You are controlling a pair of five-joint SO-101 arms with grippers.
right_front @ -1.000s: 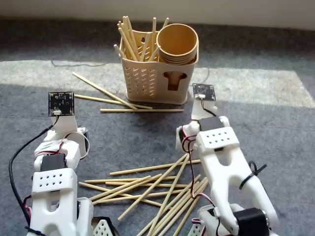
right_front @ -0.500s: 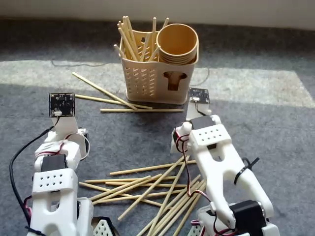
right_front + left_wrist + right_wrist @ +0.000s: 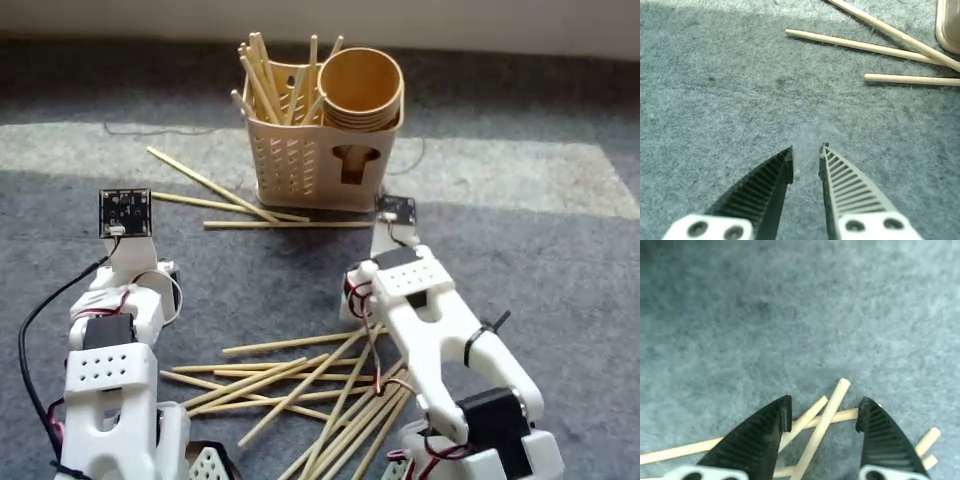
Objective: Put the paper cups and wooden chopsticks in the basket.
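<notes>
Picking up sticks seems the job now: the right gripper (image 3: 824, 402) is hanging wide open over pale wooden chopsticks (image 3: 821, 427) on the grey surface (image 3: 560, 260); the left gripper (image 3: 807, 149) is barely open, empty. Brown paper cups (image 3: 365, 115) are sitting in the cream plastic basket (image 3: 295, 165). Next: dropping lower and squeezing one stick
</notes>
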